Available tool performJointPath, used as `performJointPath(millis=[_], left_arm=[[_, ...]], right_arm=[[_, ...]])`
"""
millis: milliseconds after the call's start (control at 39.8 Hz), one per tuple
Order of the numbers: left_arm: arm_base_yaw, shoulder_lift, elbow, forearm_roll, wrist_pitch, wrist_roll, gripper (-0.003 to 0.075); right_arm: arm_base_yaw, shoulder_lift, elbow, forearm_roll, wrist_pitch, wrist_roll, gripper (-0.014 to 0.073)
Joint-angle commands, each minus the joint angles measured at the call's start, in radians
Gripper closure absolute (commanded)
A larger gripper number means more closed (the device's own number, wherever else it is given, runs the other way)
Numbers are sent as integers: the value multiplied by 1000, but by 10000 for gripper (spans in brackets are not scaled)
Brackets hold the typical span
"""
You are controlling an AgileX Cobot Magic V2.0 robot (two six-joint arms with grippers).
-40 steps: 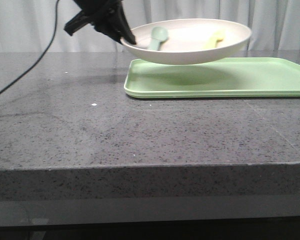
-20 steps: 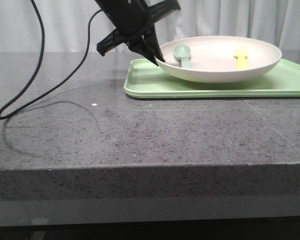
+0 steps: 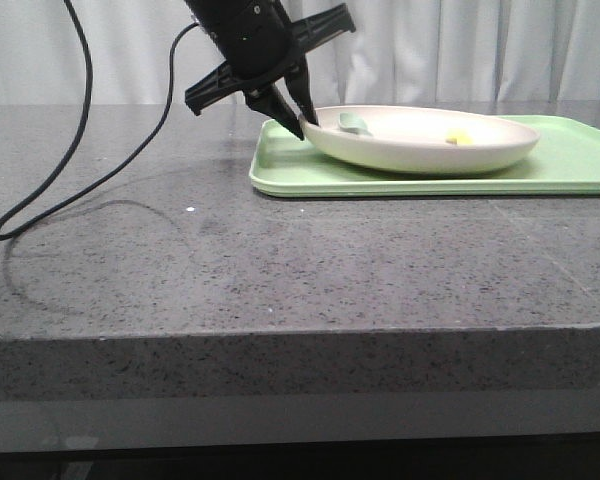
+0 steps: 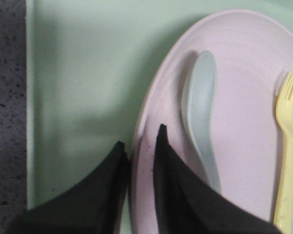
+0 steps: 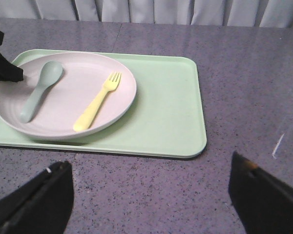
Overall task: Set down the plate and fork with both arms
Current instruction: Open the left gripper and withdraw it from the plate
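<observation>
The left gripper is opening around the rim of the plate, one finger inside the rim and one outside, as the left wrist view shows. The plate appears to rest on the tray, near its left end.

Step in hand, as judged: release the plate. Procedure:
1. Confirm the plate sits flat on the tray before opening further.
2. Open the jaws fully so neither finger drags the rim.
3. Retract upward and away from the plate, clear of the spoon just beside the inner finger.

The right gripper is spread wide and holds nothing, hovering over the table near the tray.

Contents:
- Tray: holds the plate.
- Plate: holds the spoon and the fork, side by side, not touching.
</observation>
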State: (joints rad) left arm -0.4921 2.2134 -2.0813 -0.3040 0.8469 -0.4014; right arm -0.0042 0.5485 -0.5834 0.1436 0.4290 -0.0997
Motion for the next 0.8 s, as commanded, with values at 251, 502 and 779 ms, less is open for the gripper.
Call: performJointPath(millis=[251,502,779], left_arm=[[-10,-169,-36,15,53,129,342],[-23,-336,-18,271,268,171,342],[-20,-620,255,274,239,319,342]], right_arm=[[-2,11,-37,-5,-59,-2,-69],[-2,24,-102,54,83,-2,-39],[15,125,-277,80,316,-3,50]])
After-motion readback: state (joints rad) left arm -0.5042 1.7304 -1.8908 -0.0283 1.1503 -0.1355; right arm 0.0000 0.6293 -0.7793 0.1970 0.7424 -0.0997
